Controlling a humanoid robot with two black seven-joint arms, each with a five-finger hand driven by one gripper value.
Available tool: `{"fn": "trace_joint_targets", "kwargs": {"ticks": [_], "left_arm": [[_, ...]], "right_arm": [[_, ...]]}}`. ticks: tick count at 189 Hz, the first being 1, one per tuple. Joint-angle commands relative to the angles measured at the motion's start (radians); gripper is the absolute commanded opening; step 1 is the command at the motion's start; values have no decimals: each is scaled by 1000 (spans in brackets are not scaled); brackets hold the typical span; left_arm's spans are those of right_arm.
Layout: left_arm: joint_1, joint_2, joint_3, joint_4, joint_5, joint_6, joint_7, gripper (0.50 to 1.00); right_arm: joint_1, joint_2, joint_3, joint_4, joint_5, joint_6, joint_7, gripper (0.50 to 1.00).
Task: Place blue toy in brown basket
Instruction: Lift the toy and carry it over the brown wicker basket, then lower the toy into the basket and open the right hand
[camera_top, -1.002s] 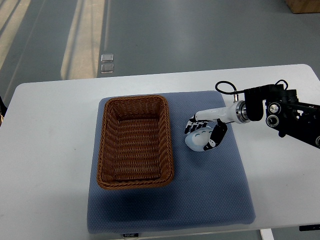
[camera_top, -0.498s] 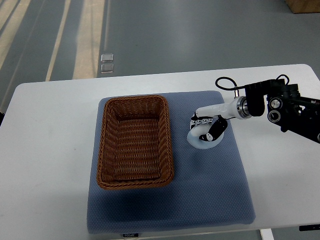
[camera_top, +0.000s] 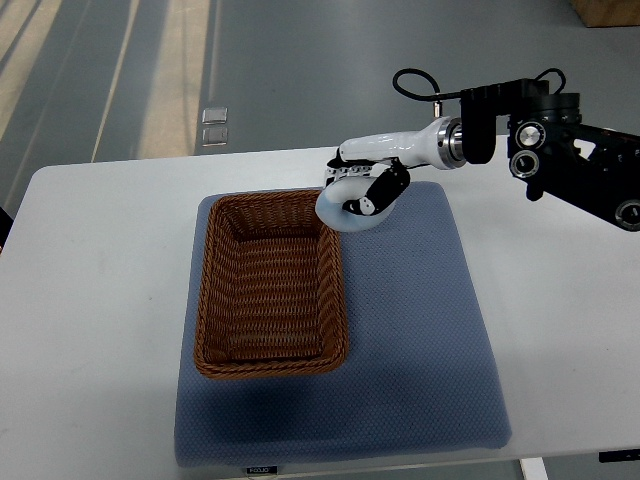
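Observation:
My right hand (camera_top: 362, 188) comes in from the right edge and is shut on a pale blue, rounded toy (camera_top: 337, 208). It holds the toy in the air at the far right corner of the brown wicker basket (camera_top: 271, 345). The toy hangs partly over the basket's rim. The basket is rectangular and has nothing in it. It stands on the left half of a blue mat (camera_top: 420, 350). My left arm is out of view.
The mat lies on a white table (camera_top: 90, 320). The right arm's black body and cable (camera_top: 560, 150) hang over the table's far right. Grey floor lies beyond the far edge.
My right hand closed on the toy on the mat, lifted it and carried it up and to the left, to the basket's far right corner.

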Motion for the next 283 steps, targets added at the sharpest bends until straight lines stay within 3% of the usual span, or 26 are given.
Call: {"fn": "trace_joint_targets", "kwargs": {"ticks": [1, 63, 134, 152, 157, 170, 178, 205, 283], "left_arm": [[0, 0, 0, 0, 0, 0, 0, 1000], [0, 0, 0, 0, 0, 0, 0, 1000], [0, 0, 0, 0, 0, 0, 0, 1000], [0, 0, 0, 0, 0, 0, 0, 1000], [0, 0, 0, 0, 0, 0, 0, 1000], [0, 0, 0, 0, 0, 0, 0, 1000], [0, 0, 0, 0, 0, 0, 0, 1000], [0, 0, 0, 0, 0, 0, 0, 1000], [0, 0, 0, 0, 0, 0, 0, 1000]], "right_arm": [[0, 65, 11, -24, 5, -30, 13, 500], [-114, 252, 36, -104, 2, -117, 28, 500], [-229, 320, 31, -151, -14, -194, 28, 539], [-240, 325, 34, -153, -14, -200, 28, 611], [-241, 326, 34, -153, -14, -206, 28, 648], [-246, 328, 34, -157, -12, -243, 30, 817], [-249, 328, 34, -162, -11, -255, 33, 862], [-252, 328, 34, -164, -9, -258, 59, 901], [-236, 305, 126, -164, 8, -245, 74, 911]]}}
